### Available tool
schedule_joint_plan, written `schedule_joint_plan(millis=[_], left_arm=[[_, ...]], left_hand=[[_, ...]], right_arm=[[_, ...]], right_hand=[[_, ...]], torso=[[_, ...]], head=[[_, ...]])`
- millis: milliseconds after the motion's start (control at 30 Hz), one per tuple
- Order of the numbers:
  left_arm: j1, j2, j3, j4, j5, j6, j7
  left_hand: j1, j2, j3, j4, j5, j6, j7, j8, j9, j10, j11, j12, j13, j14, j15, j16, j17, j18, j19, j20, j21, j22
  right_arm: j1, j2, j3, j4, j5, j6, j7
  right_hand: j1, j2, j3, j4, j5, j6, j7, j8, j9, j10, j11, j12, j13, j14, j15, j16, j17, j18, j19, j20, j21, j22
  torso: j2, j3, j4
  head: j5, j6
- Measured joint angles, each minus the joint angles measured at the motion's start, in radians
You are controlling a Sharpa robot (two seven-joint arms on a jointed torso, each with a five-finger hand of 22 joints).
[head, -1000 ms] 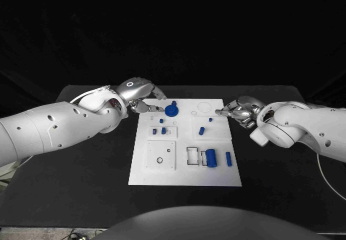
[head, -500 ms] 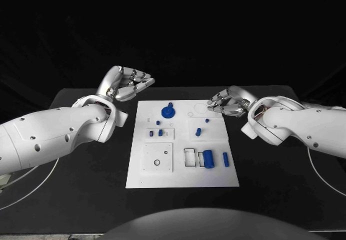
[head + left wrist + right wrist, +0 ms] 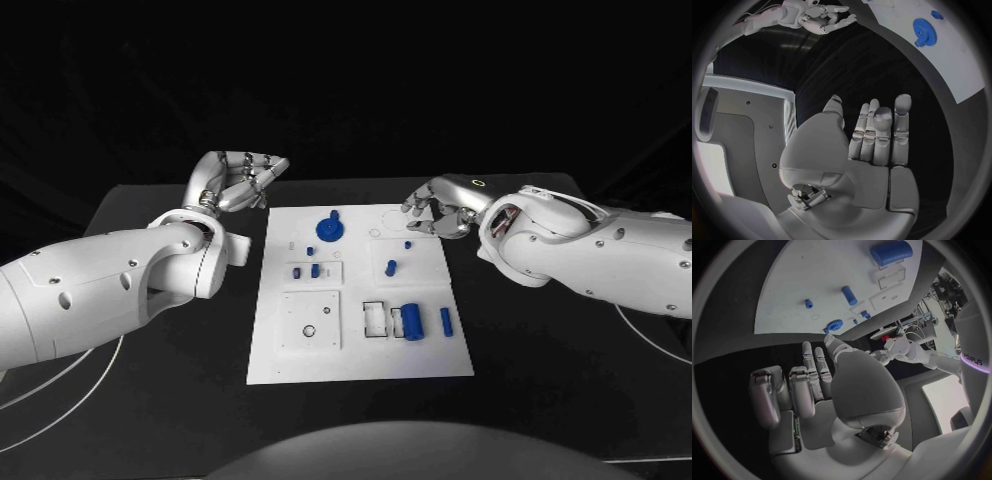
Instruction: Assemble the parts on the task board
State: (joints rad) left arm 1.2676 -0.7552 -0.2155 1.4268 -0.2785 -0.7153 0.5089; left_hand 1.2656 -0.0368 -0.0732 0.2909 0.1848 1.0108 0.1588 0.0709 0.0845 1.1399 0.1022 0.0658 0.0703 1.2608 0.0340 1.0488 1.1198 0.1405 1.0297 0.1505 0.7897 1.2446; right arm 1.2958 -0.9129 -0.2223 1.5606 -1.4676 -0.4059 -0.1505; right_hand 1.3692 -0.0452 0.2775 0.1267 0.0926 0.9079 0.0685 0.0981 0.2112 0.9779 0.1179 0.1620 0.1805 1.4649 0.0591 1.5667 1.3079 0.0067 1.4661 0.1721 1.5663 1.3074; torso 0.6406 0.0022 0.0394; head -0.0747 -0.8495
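The white task board [image 3: 361, 360] lies mid-table with blue parts on it. A blue gear [image 3: 330, 229] sits near its far edge. Small pegs [image 3: 304, 270] stand left of centre, and another peg [image 3: 391, 267] stands right of centre. A thick blue cylinder [image 3: 414, 321] and a slim bar [image 3: 446, 320] lie at the right. My left hand [image 3: 238, 180] is raised beyond the board's far left corner and holds nothing. Its fingers [image 3: 879, 132] are partly curled. My right hand [image 3: 437, 208] hovers at the far right corner, its palm [image 3: 861, 385] bare. The gear [image 3: 924, 31] also appears in the left wrist view.
A square recessed plate [image 3: 310, 320] with a small ring lies on the board's near left. Two rectangular slots [image 3: 375, 318] sit beside the cylinder. Black table [image 3: 159, 380] surrounds the board. The cylinder [image 3: 891, 251] and a peg [image 3: 849, 295] lie ahead of the right hand.
My left hand has lifted off the board beside the gear and drawn back past the far left corner. My right hand has sunk slightly and its fingers have loosened. The camera has shifted.
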Motion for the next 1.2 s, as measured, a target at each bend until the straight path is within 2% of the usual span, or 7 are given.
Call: schedule_joint_plan(millis=[133, 200, 333, 567, 633, 1067, 1200], left_arm=[[-0.002, 0.002, 0.000, -0.002, 0.015, 0.000, 0.000], [-0.002, 0.002, 0.000, -0.002, 0.022, 0.000, 0.000], [-0.003, 0.001, 0.000, -0.002, 0.029, 0.000, 0.000], [-0.003, 0.000, 0.000, -0.002, 0.036, -0.001, -0.001], [-0.003, 0.000, 0.000, -0.002, 0.037, -0.001, -0.001], [-0.003, -0.002, 0.000, -0.006, 0.041, -0.001, -0.001], [-0.003, -0.003, 0.000, -0.007, 0.041, -0.001, -0.001]], left_hand=[[0.004, 0.004, -0.003, 0.003, 0.000, -0.007, 0.000, 0.000, -0.001, -0.004, 0.003, 0.000, 0.000, 0.001, 0.001, 0.000, 0.001, 0.000, 0.011, 0.000, 0.001, 0.001], [0.005, 0.005, -0.005, 0.000, 0.000, -0.007, 0.000, 0.000, -0.001, -0.004, 0.003, 0.000, 0.000, 0.006, 0.005, 0.003, 0.005, 0.000, 0.018, 0.000, 0.010, 0.005], [0.008, 0.008, -0.005, 0.000, 0.000, -0.014, 0.000, 0.000, -0.001, -0.004, 0.003, 0.000, 0.000, 0.009, 0.009, 0.009, 0.009, 0.000, 0.027, 0.001, 0.016, 0.008], [0.012, 0.020, -0.008, 0.002, 0.000, -0.018, 0.003, 0.000, -0.001, -0.011, 0.003, 0.000, 0.000, 0.016, 0.007, 0.016, 0.012, 0.000, 0.034, 0.002, 0.020, 0.010], [0.012, 0.020, -0.011, 0.000, 0.000, -0.018, 0.003, 0.000, -0.001, -0.011, 0.003, 0.000, 0.000, 0.017, 0.009, 0.020, 0.013, 0.000, 0.038, -0.002, 0.020, 0.011], [0.018, 0.026, -0.011, 0.000, 0.000, -0.021, 0.000, 0.000, -0.001, -0.011, 0.003, 0.000, 0.002, 0.027, 0.005, 0.030, 0.020, 0.000, 0.056, 0.001, 0.031, 0.017], [0.018, 0.026, -0.011, 0.000, 0.000, -0.025, 0.003, 0.000, -0.001, -0.011, 0.003, 0.000, 0.002, 0.027, 0.005, 0.030, 0.019, 0.000, 0.056, 0.002, 0.036, 0.018]], right_arm=[[-0.002, 0.013, 0.000, -0.010, -0.049, 0.039, -0.024], [-0.003, 0.021, 0.000, -0.017, -0.067, 0.060, -0.037], [-0.008, 0.034, 0.000, -0.027, -0.095, 0.094, -0.058], [-0.011, 0.051, 0.000, -0.038, -0.126, 0.144, -0.088], [-0.011, 0.054, 0.000, -0.039, -0.132, 0.156, -0.095], [-0.012, 0.066, 0.000, -0.042, -0.149, 0.216, -0.125], [-0.012, 0.074, 0.000, -0.050, -0.152, 0.230, -0.131]], right_hand=[[0.000, 0.000, -0.003, -0.003, 0.000, 0.003, 0.003, -0.019, -0.015, 0.032, 0.000, -0.016, -0.032, 0.000, 0.000, 0.000, 0.000, 0.000, 0.000, 0.000, 0.000, 0.000], [0.000, 0.000, 0.000, -0.006, 0.000, -0.001, -0.001, -0.026, -0.023, 0.035, 0.003, -0.020, -0.046, 0.000, 0.000, 0.000, 0.000, 0.000, 0.000, 0.000, 0.000, 0.000], [0.000, 0.000, 0.000, -0.006, 0.000, 0.005, -0.006, -0.026, -0.027, 0.041, 0.002, -0.027, -0.059, 0.000, 0.000, 0.000, 0.000, 0.000, 0.000, 0.000, 0.000, 0.000], [0.006, -0.006, 0.001, -0.015, -0.006, 0.025, 0.006, -0.026, -0.035, 0.045, -0.001, -0.042, -0.082, 0.000, 0.000, 0.000, 0.000, 0.000, 0.000, 0.000, 0.000, 0.000], [0.006, -0.006, 0.001, -0.015, -0.006, 0.028, 0.003, -0.026, -0.036, 0.048, 0.001, -0.042, -0.086, 0.000, 0.000, 0.000, 0.000, 0.000, 0.000, 0.000, 0.000, 0.000], [0.006, -0.006, -0.006, -0.022, -0.025, 0.035, 0.003, -0.026, -0.045, 0.053, -0.001, -0.052, -0.102, 0.000, 0.000, 0.000, 0.000, 0.000, 0.000, 0.000, 0.000, 0.001], [0.006, -0.006, -0.006, -0.022, -0.025, 0.040, -0.001, -0.026, -0.051, 0.074, -0.012, -0.052, -0.108, 0.000, -0.013, 0.000, 0.000, 0.000, -0.001, -0.010, 0.000, 0.001]], torso=[[0.000, 0.0001, 0.0005], [0.000, 0.0001, 0.0004], [0.000, 0.0007, -0.0005], [0.000, 0.0008, -0.0007], [0.000, 0.0008, -0.0007], [-0.001, 0.0006, -0.0013], [-0.001, 0.0004, -0.0014]], head=[[-0.001, -0.001], [-0.001, 0.000], [0.001, 0.002], [0.000, 0.004], [0.000, 0.004], [0.000, -0.007], [-0.001, -0.007]])
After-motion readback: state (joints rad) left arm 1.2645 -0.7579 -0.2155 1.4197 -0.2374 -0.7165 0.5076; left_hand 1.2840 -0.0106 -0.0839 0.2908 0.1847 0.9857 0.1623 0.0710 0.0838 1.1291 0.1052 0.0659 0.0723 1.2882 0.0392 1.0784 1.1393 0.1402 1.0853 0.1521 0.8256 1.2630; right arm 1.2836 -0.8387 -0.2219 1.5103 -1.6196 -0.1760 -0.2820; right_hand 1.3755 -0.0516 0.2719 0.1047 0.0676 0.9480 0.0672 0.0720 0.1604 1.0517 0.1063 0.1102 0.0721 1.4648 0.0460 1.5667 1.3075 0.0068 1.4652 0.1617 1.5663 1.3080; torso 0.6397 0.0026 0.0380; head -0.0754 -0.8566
